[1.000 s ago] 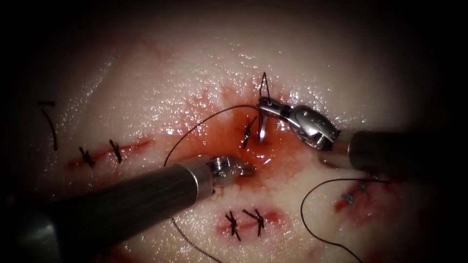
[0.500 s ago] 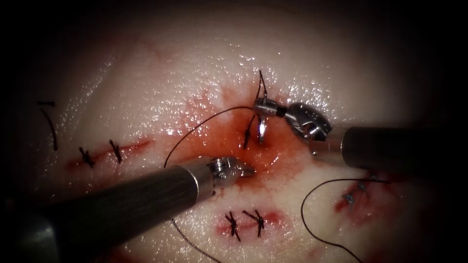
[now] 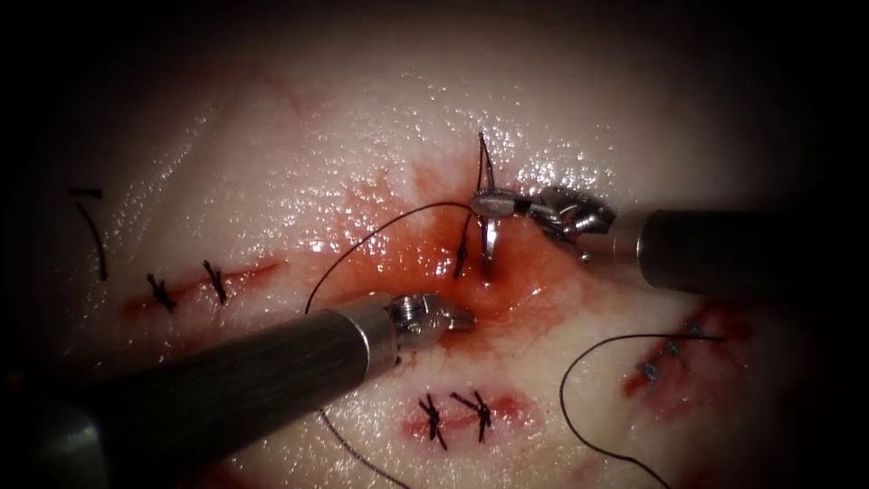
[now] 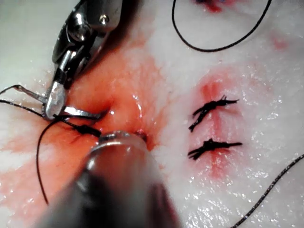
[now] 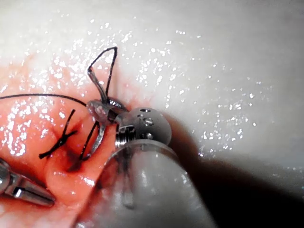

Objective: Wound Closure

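Observation:
On the tissue (image 3: pixel 299 163), my right tool (image 3: pixel 484 205) is shut on the curved needle (image 3: pixel 490 243) near its back end. The needle hangs down from the jaws, just right of a dark stitch (image 3: pixel 462 249), and its tip meets the tissue in the red fluid (image 3: pixel 516 290) at the cut. The right wrist view shows this grip (image 5: pixel 99 110) and needle (image 5: pixel 95 137). Thread (image 3: pixel 362 240) loops above the jaws, then arcs left past my left shaft. My left tool (image 3: pixel 463 317) sits shut and holds nothing, low and left of the needle; its jaws (image 5: pixel 28 194) show closed.
Three other stitched cuts lie around: one at the left (image 3: pixel 186 288), one at the front (image 3: pixel 457 412), one at the right (image 3: pixel 665 358). A slack thread loop (image 3: pixel 579 362) lies at the front right. A cut thread end (image 3: pixel 90 231) rests at the far left.
My right tool has rolled its wrist and shifted slightly left, carrying the needle's tip lower, towards the cut. The left tool has edged a little to the right.

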`<state>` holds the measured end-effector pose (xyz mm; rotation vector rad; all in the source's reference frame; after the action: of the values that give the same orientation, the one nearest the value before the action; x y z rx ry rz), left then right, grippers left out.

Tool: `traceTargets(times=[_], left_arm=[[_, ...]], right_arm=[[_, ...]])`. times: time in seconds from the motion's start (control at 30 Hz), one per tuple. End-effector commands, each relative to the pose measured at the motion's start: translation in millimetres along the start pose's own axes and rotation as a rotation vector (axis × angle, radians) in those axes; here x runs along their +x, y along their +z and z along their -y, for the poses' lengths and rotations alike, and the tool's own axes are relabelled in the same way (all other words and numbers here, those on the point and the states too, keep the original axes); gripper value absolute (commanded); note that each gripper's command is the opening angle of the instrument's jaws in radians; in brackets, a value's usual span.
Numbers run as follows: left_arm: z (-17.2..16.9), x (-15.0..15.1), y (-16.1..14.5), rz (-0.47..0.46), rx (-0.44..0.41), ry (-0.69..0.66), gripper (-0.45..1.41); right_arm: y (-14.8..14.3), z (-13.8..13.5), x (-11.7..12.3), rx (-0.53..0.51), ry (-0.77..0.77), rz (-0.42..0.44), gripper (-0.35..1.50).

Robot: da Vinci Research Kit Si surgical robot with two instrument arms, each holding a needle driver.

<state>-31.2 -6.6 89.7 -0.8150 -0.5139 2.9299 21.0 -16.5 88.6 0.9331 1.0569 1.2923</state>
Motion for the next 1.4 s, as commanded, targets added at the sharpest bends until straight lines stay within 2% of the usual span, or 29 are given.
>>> traceTargets(times=[0.03, 0.47, 0.67, 1.2, 1.4], left_arm=[[0.2, 0.1, 0.8, -0.001, 0.000, 0.001, 0.12], [0.5, -0.3, 0.4, 0.002, 0.003, -0.002, 0.11], [0.6, -0.5, 0.3, 0.003, 0.004, -0.001, 0.11], [0.7, -0.8, 0.0, 0.005, 0.006, 0.000, 0.09], [0.8, -0.9, -0.2, 0.008, 0.009, 0.001, 0.09]], right_arm=[[0.8, 0.4, -1.1, 0.006, -0.001, 0.009, -0.35], [0.3, 3.7, -4.9, 0.017, -0.006, 0.024, -0.35], [0.8, 4.4, -6.5, 0.040, -0.023, 0.035, -0.35], [1.8, 4.4, -8.8, 0.179, 0.146, 0.114, -0.35], [1.9, 5.4, -9.8, 0.203, 0.198, 0.136, -0.35]])
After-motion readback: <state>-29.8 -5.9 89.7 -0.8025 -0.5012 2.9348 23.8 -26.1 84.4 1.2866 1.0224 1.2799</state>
